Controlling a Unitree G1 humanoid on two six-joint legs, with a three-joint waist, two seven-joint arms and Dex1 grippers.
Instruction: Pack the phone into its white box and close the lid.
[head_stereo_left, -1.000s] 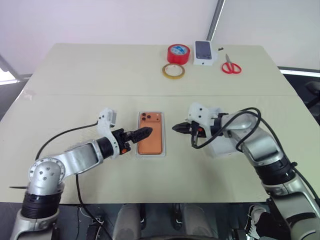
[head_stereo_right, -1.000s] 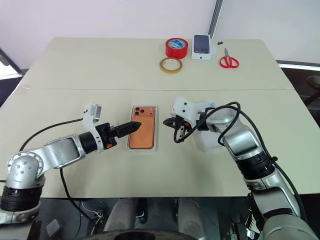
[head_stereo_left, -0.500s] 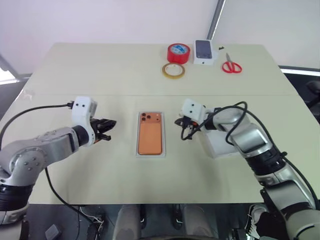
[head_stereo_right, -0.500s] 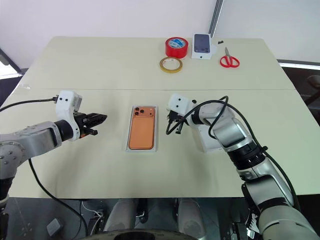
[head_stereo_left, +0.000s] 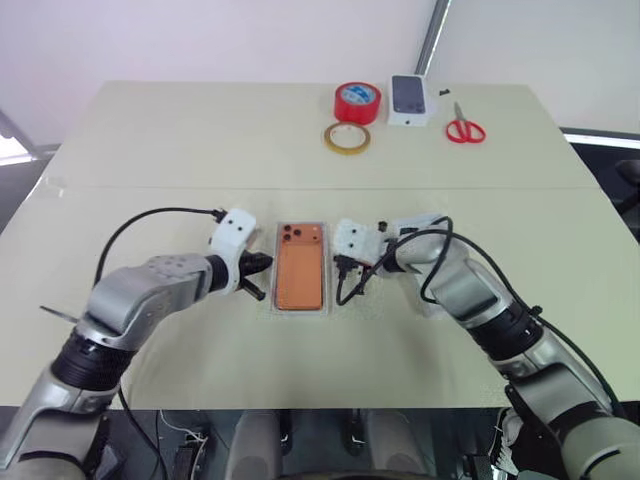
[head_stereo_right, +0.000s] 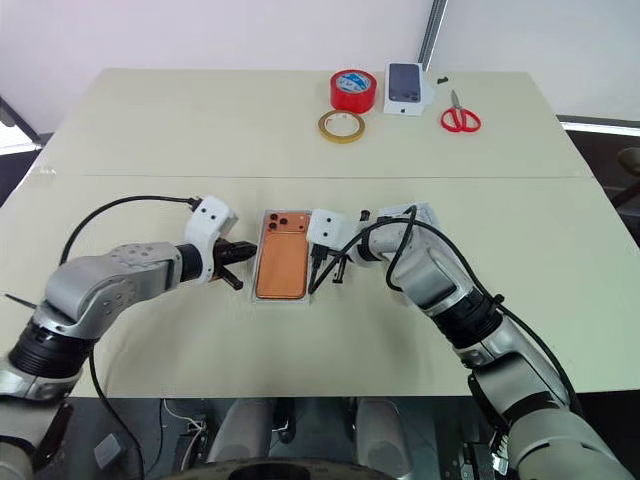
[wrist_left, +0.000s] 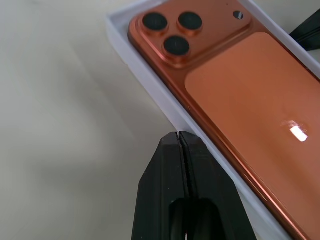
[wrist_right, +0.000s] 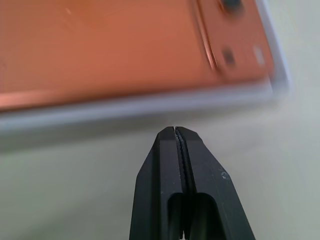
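Beige tabletop (head_stereo_left: 180, 150) is filling most of the left eye view, with a pale wall running behind its far edge. Near the middle, the phone (head_stereo_left: 301, 266) is lying back up inside the white box (head_stereo_left: 275, 296), camera cluster toward the far side. The left gripper (head_stereo_left: 262, 264) is sitting just beside the box's left wall, its black fingers pressed together and holding nothing. The right gripper (head_stereo_left: 344, 266) is sitting just beside the opposite wall, its fingers likewise pressed together and empty. A white object, seemingly the lid (head_stereo_left: 428, 300), is lying partly hidden behind the right arm, well clear of the box. At the far edge a red tape roll (head_stereo_left: 357, 102), a tan tape roll (head_stereo_left: 346, 139), a smaller white box showing a dark phone (head_stereo_left: 410, 101) and red-handled scissors (head_stereo_left: 464, 130) are lying.

From the right eye view the same layout is showing, with both grippers flanking the box.

Looking along the left wrist view, the closed fingertips (wrist_left: 177, 150) are pointing at the box's thin white wall (wrist_left: 150, 82), just short of it or barely touching; I cannot tell which. The three lenses (wrist_left: 175, 32) are showing near one corner.

Along the right wrist view, the joined fingertips (wrist_right: 176, 142) are hovering close to the blurred white wall (wrist_right: 125, 107), with the orange back (wrist_right: 100, 45) lying beyond.
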